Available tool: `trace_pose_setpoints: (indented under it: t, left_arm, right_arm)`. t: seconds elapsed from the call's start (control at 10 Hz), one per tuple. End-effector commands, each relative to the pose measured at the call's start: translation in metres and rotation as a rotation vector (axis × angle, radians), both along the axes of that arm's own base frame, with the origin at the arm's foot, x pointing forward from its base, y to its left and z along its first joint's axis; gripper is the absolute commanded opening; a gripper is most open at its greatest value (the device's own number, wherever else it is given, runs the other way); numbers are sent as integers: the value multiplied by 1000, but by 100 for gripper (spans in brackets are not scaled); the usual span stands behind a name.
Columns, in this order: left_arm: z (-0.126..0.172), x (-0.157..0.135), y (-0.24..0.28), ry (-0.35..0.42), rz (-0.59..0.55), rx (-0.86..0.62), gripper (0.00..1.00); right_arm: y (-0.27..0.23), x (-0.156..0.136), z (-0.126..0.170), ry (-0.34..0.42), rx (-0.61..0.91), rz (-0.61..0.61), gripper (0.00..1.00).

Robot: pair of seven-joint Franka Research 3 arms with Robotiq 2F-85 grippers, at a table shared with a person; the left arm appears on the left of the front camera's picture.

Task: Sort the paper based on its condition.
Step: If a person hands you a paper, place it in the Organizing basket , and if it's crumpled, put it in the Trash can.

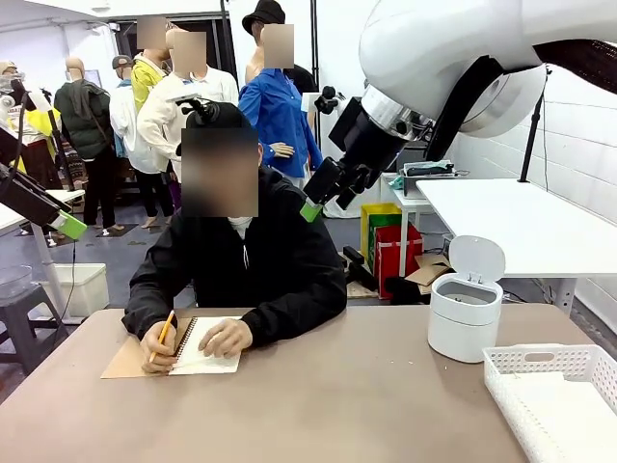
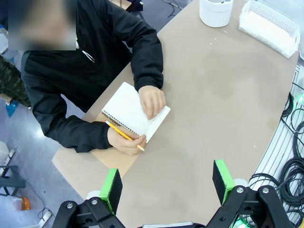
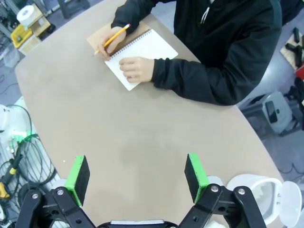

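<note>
The paper as loose sheets is out of view. A person at the far side holds a yellow pencil [image 1: 165, 333] over the brown cover of an open spiral notebook [image 1: 207, 357], the other hand resting on the white page. The notebook [image 2: 128, 111] and pencil [image 2: 124, 135] lie below my left gripper [image 2: 166, 183], which hangs high over the table, open and holding nothing. My right gripper [image 3: 137, 178] is also raised and open with nothing in it, the notebook [image 3: 142, 50] far beyond its fingers. In the front view the left gripper [image 1: 58, 220] sits at the left edge and the right gripper [image 1: 318, 198] is up beside the person.
A white lidded bin [image 1: 465, 313] with its lid up stands at the table's right. A white lattice basket [image 1: 540, 353] sits at the near right corner. The brown table [image 1: 337, 405] is bare across its middle. Cables hang beside the table edge [image 2: 289, 156].
</note>
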State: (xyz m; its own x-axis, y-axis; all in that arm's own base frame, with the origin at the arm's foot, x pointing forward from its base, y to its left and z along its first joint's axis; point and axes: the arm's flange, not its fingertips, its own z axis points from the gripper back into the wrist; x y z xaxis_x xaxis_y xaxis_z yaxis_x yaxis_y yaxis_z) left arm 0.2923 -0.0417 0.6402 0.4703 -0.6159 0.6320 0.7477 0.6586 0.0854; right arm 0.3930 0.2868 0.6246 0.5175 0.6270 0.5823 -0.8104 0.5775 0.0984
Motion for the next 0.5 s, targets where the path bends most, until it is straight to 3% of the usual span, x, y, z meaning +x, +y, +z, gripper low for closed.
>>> trace_pose_setpoints:
  t: [0.0,0.4]
  left_arm:
    - [0,0,1,1,3,-5,100]
    - [0,0,1,1,3,-5,100]
  right_arm:
    - [0,-1,2,-3,2,0,100]
    - [0,-1,2,-3,2,0,100]
